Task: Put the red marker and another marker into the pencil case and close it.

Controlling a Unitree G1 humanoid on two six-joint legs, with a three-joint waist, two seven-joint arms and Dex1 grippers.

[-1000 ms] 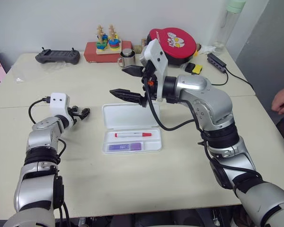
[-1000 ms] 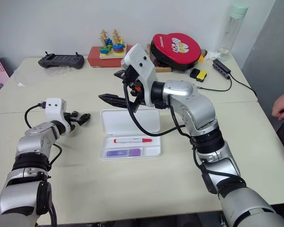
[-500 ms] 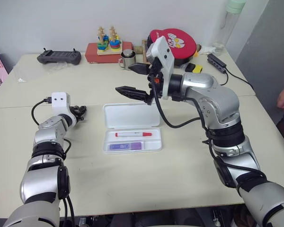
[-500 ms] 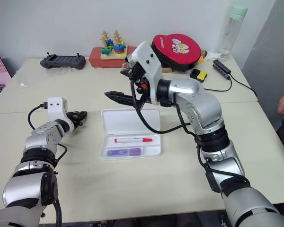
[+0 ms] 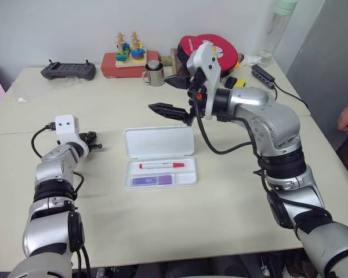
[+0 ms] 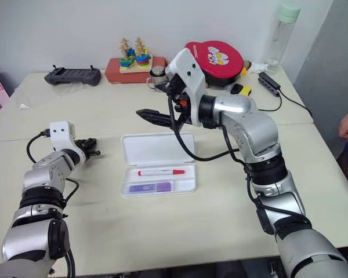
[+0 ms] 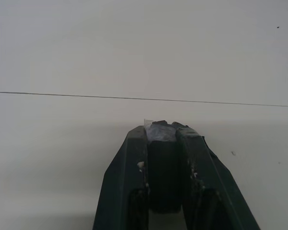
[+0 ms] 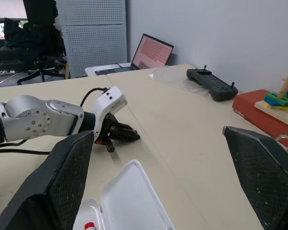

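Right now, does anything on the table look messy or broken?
Nothing looks broken or spilled. The pencil case lies open and flat, with the red marker and the purple marker lying neatly inside its tray. The lid is just not closed yet.

No lettering can be read anywhere. The purple marker (image 5: 152, 180) lying in the near compartment of the open pencil case (image 5: 160, 157) carries a label with dark print, too small to make out. The red round case (image 5: 211, 51) at the far side of the table (image 5: 180, 231) bears a cartoon-like picture in white and yellow, with no legible words. The laptop screen (image 8: 153, 51) at the far left shows a pink grid whose contents cannot be told.
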